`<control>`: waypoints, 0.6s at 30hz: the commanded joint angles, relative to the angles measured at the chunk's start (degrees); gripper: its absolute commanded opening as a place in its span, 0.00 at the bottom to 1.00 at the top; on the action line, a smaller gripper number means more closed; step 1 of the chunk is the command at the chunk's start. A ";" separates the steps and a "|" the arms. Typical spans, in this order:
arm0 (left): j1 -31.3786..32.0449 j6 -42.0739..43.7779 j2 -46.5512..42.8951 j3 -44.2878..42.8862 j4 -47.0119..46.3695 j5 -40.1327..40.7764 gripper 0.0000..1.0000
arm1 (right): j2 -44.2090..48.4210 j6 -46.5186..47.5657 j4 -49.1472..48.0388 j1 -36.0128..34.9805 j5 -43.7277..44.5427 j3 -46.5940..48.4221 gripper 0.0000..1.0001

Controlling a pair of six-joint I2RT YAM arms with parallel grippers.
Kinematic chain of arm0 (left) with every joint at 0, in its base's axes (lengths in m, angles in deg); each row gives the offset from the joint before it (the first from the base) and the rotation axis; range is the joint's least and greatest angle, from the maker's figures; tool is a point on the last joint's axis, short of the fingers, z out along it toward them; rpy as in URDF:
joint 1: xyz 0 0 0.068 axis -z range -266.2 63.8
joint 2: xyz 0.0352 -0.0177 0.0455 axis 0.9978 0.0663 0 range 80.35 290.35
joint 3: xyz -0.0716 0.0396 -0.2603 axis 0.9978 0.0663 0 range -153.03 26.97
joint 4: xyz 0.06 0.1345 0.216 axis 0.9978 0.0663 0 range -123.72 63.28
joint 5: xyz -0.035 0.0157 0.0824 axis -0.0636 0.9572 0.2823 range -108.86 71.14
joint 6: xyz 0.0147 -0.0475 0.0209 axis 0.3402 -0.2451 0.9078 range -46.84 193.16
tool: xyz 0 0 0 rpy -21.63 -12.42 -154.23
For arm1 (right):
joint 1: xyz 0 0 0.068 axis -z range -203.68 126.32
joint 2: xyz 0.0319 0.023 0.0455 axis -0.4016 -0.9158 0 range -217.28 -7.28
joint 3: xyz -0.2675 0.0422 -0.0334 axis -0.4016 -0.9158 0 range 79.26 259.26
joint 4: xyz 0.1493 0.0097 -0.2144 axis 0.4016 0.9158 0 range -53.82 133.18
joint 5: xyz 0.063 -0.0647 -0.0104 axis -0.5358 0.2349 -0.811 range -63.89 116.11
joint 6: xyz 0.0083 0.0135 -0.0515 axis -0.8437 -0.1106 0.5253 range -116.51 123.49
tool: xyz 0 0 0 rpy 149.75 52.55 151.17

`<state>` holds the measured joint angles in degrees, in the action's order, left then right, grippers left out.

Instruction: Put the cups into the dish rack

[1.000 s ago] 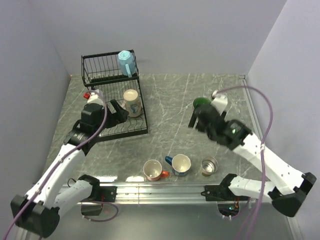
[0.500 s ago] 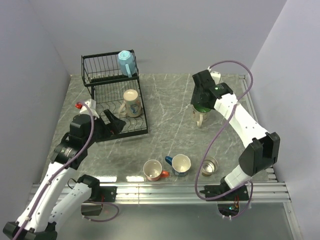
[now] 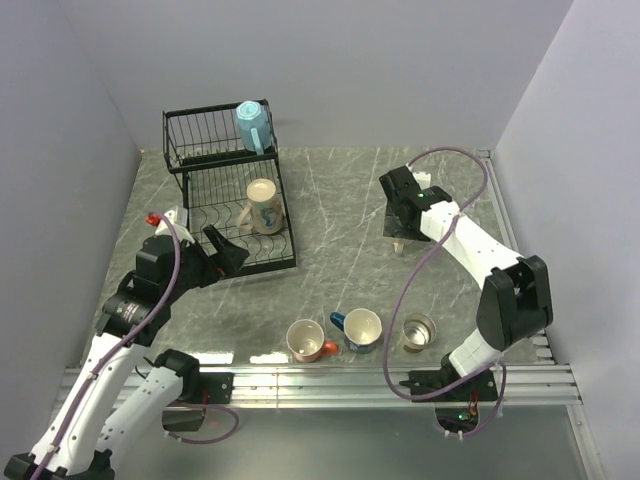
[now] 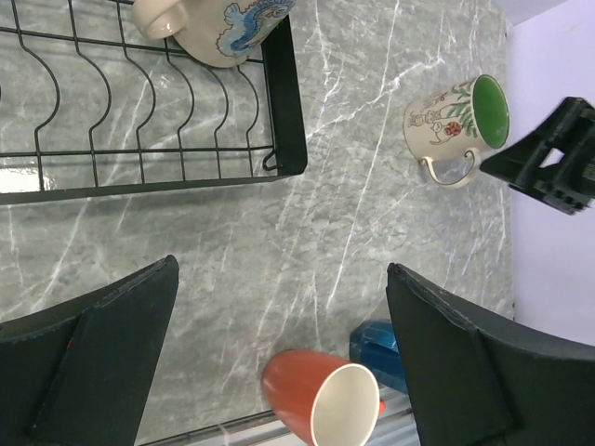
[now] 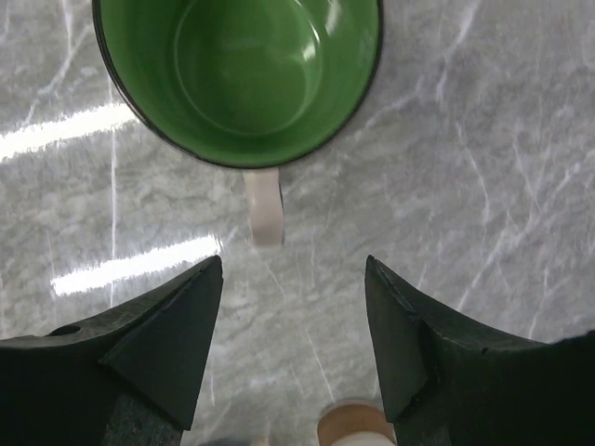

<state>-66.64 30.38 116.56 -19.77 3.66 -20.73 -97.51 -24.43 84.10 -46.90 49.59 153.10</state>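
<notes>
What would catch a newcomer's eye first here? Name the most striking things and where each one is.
A black wire dish rack stands at the far left of the table, a light blue mug on its upper shelf and a cream mug on its lower tier. At far right, the right gripper hangs open above a green-lined mug. An orange-red mug, a dark blue mug and a metal cup line the near edge.

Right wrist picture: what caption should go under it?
Open fingers hover near a green-inside mug, its pale handle pointing between them.
</notes>
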 commanded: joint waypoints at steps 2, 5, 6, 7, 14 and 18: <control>0.05 -2.83 -1.57 -0.02 -1.18 -0.50 0.99 | -3.63 2.17 -7.04 1.25 0.43 -0.19 0.69; 0.05 -2.92 -2.10 -0.28 0.14 -0.33 0.99 | -6.00 2.61 -8.89 1.60 0.42 0.16 0.68; 0.05 -2.92 -2.02 -0.63 0.58 -0.07 0.99 | -6.53 2.52 -9.07 1.69 0.77 0.42 0.67; 0.05 -2.83 -2.02 -0.98 1.28 -0.06 0.99 | -7.66 2.61 -9.33 1.86 0.69 0.34 0.67; 0.05 -3.00 -4.21 -2.21 5.85 1.69 0.99 | -10.57 2.52 -12.85 3.53 0.25 -1.59 0.60; 0.05 -3.71 -7.19 -2.04 7.87 1.69 0.99 | -12.42 2.52 -13.38 3.89 -0.10 -1.16 0.40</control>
<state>-66.64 27.82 111.80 -19.77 9.54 -19.98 -108.90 -22.03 73.63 -43.93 48.63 151.88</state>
